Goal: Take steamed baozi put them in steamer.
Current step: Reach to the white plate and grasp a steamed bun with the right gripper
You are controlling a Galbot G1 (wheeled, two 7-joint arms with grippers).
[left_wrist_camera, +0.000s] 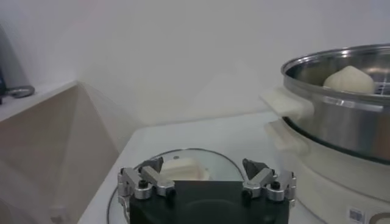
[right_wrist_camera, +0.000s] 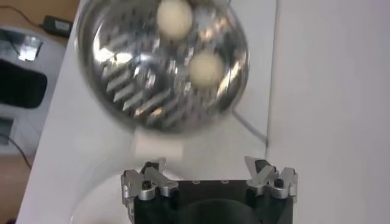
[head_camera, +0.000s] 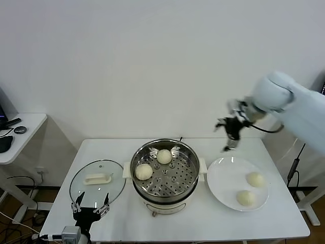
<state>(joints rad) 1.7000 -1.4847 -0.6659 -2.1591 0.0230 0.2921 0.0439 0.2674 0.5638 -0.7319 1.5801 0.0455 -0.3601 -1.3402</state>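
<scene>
The steamer [head_camera: 175, 179] stands mid-table, a shiny steel pot with a perforated tray. Two baozi lie inside it, one at the back [head_camera: 164, 156] and one at the left [head_camera: 143, 172]. Two more baozi [head_camera: 255, 179] [head_camera: 246, 197] rest on the white plate [head_camera: 223, 175] to its right. My right gripper [head_camera: 231, 134] hangs open and empty in the air behind the plate, right of the pot. Its wrist view looks down on the steamer [right_wrist_camera: 140, 91] and both buns [right_wrist_camera: 175, 15] [right_wrist_camera: 206, 67]. My left gripper [head_camera: 91, 208] is parked open at the front left.
A round glass lid [head_camera: 97, 180] with a white handle lies flat left of the pot, just beyond my left gripper [left_wrist_camera: 207, 173]. The pot's white side handle [left_wrist_camera: 286, 100] juts toward it. A side table [head_camera: 20, 129] with small items stands at far left.
</scene>
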